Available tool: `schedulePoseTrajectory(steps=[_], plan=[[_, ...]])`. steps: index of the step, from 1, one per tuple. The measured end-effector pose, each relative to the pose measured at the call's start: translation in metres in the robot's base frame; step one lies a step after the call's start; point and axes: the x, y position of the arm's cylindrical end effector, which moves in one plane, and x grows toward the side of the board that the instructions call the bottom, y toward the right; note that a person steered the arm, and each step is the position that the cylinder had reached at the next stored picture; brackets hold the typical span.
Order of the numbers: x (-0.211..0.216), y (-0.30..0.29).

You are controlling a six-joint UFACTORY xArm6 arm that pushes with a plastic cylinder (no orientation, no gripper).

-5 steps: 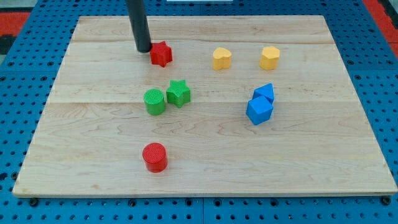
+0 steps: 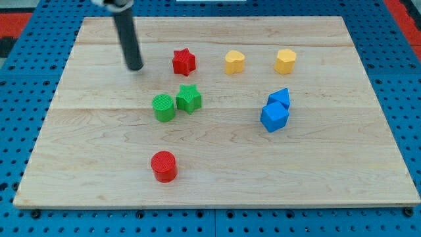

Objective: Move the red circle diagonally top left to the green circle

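The red circle (image 2: pixel 163 166) sits near the view's bottom, left of centre, on the wooden board (image 2: pixel 92 158). The green circle (image 2: pixel 163 107) stands above it, mid-board, touching a green star (image 2: pixel 189 98) on its right. My tip (image 2: pixel 135 67) rests on the board in the upper left. It is up and left of the green circle and far above the red circle. A red star (image 2: pixel 184 62) lies to the tip's right, apart from it.
Two yellow blocks (image 2: pixel 235 62) (image 2: pixel 285 60) sit at the upper right. Two blue blocks (image 2: pixel 279 99) (image 2: pixel 274 116) touch each other at the right of centre. Blue pegboard (image 2: pixel 20 79) surrounds the board.
My tip has moved left and slightly down, away from the red star. The red star has shifted a little to the right. The other blocks have not moved.
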Motion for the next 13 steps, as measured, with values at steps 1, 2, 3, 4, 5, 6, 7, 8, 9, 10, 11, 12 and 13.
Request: schedulePoseTrajectory(steps=[1, 2, 3, 4, 5, 6, 7, 8, 9, 10, 11, 12, 13], plan=[[0.103, -0.008], [0.134, 0.069], [0.154, 0.151], [0.205, 0.163], [0.201, 0.108], [0.185, 0.046], [0.167, 0.004], [0.193, -0.016], [0.159, -0.047], [0.118, -0.033], [0.072, -0.027], [0.051, -0.01], [0.073, -0.008]])
